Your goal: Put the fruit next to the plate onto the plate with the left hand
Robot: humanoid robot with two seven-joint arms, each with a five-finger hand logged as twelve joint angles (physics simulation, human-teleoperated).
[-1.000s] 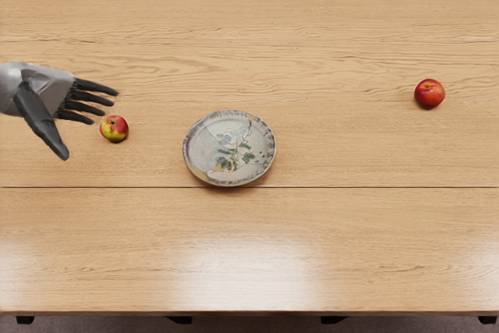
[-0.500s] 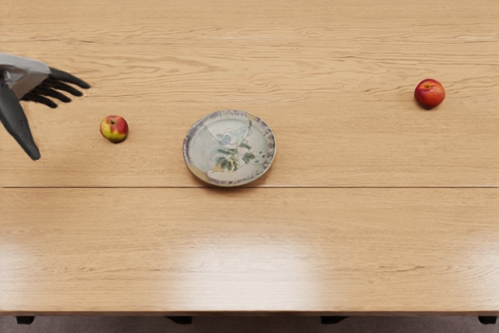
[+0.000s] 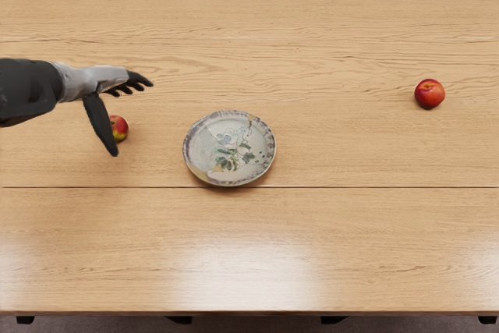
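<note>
A small red-and-yellow apple (image 3: pixel 120 128) lies on the table a short way left of the patterned plate (image 3: pixel 265 135). My left hand (image 3: pixel 109 99) reaches in from the left edge and hovers over the apple, fingers spread, thumb hanging down across the fruit's left side. It holds nothing. Part of the apple is hidden behind the thumb. The plate holds no fruit.
A second red fruit (image 3: pixel 429 93) sits far to the right on the wooden table (image 3: pixel 312 232), well away from the plate. The right arm does not show.
The left hand drew back toward the left edge, then came forward again to the right; now it sits above the apple with the forearm in view. The apple and plate have not moved.
</note>
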